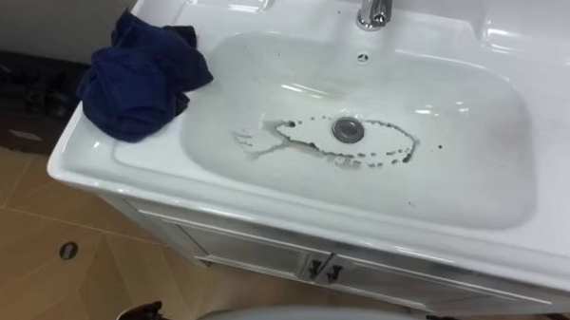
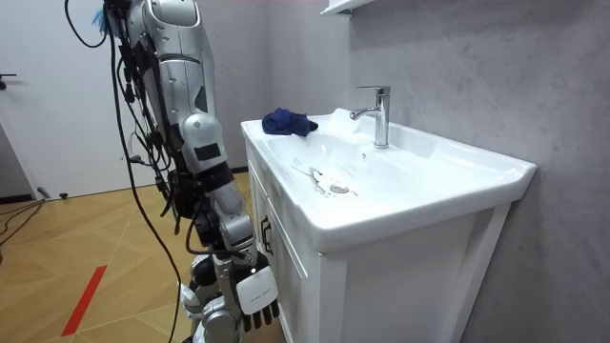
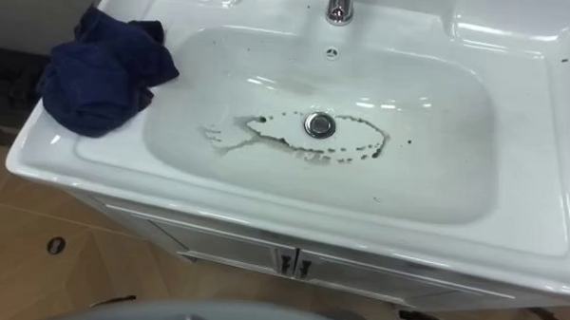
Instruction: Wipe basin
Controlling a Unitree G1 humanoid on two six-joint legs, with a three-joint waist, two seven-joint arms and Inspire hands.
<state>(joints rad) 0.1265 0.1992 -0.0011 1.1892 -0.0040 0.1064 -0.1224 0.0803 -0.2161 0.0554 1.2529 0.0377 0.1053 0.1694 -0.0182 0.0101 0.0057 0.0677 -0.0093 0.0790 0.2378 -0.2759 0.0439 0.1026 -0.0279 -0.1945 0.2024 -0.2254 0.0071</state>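
A crumpled dark-blue cloth (image 1: 141, 74) lies on the left rim of the white basin (image 1: 293, 194), with one corner hanging over the bowl's edge. Brown dirt marks (image 1: 338, 148) ring the drain (image 1: 348, 129), and a few dark specks lie to their right. I stand in front of the basin with my arms down. My right hand (image 2: 255, 297) hangs beside the cabinet front, well below the rim, its fingers relaxed and holding nothing. A dark bit of my left hand (image 1: 145, 315) pokes in at the bottom edge of the left eye view.
A chrome tap (image 1: 373, 9) stands at the back of the basin. Below the rim is a white cabinet with two door handles (image 1: 323, 270). Wooden floor lies to the left, with dark items (image 1: 26, 99) against the wall beside the basin.
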